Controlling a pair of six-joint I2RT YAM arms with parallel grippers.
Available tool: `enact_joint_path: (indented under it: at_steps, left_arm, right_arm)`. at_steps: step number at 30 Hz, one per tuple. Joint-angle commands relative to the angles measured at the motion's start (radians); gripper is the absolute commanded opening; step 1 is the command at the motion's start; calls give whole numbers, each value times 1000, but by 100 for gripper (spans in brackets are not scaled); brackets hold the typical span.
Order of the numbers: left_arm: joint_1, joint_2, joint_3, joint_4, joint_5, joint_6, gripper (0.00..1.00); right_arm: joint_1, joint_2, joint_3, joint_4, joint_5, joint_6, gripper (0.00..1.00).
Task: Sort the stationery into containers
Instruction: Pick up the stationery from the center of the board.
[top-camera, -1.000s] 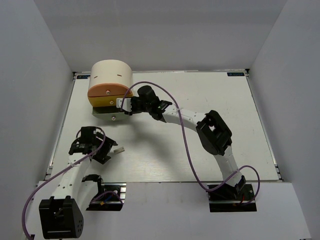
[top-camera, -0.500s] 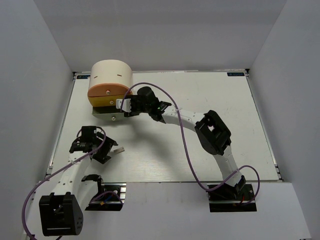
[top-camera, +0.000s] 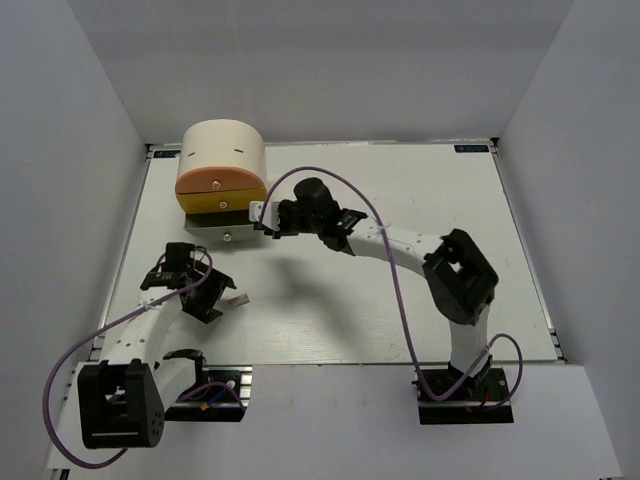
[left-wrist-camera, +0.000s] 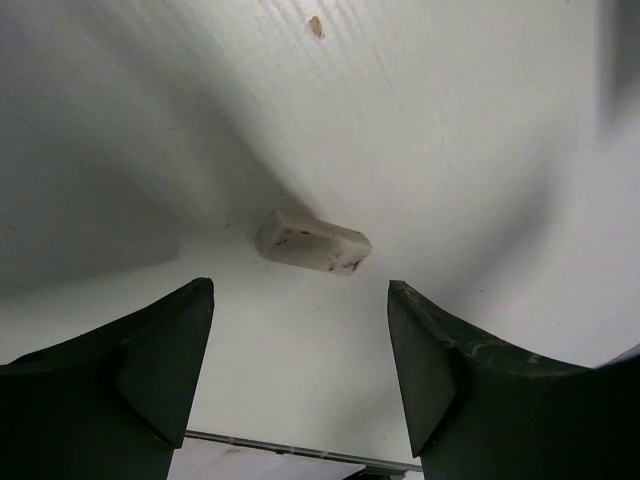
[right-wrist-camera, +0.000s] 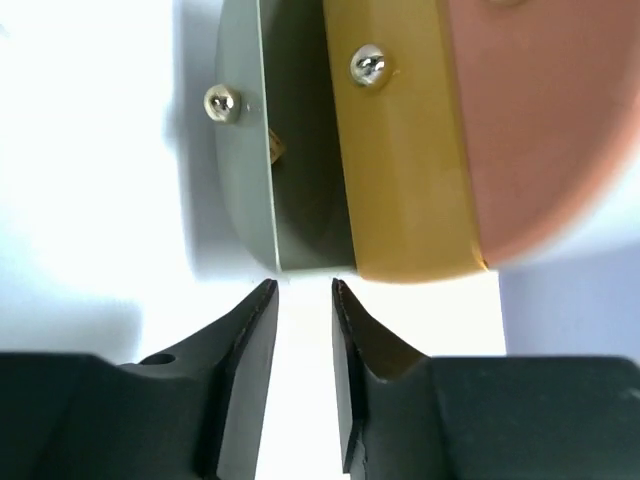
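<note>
The cream drum (top-camera: 222, 148) stands at the far left with an orange tray (top-camera: 218, 182), a yellow tray (top-camera: 205, 204) and a grey tray (top-camera: 213, 229) fanned out below it. My right gripper (top-camera: 262, 214) is just right of the trays, part open and empty. In the right wrist view the narrow jaws (right-wrist-camera: 303, 287) point at the edges of the grey tray (right-wrist-camera: 245, 150) and yellow tray (right-wrist-camera: 400, 150). My left gripper (top-camera: 212, 300) is open above a tan block (left-wrist-camera: 313, 241), which lies on the table beyond its fingertips (left-wrist-camera: 200, 300). Highlighters and pens are out of view.
White walls close in the table on three sides. The table's near edge (left-wrist-camera: 280, 445) shows just behind my left fingers. The purple cable (top-camera: 385, 270) of the right arm loops over the middle of the table.
My right gripper has drawn back to the right, away from the trays, and the right arm has swung outward. My left gripper has shifted slightly.
</note>
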Motion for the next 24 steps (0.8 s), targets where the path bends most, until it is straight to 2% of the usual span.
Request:
enact_joint_path:
  at_steps: [1,10,16,19,24]
  left_arm:
    - [-5,35,53,-18,-11,-53,80]
    - [-14,152,90,-101,-9,-232,80]
    - [-23,139,90,-75,-34,-352,80]
    - [-33,179,90,-75,-75,-416,74]
    - [-53,289,99,-37,-55,-458,68]
  right_arm:
    - [-1,-163,-74,57,-40,68,35]
    - [-21,-370,-268,69,-23,183,38]
    - [-41,-519,-426,58,-12,212,38]
    - [-53,-577,-472,51,-10,215,40]
    - [-72,-635,-523,28,-3,214,40]
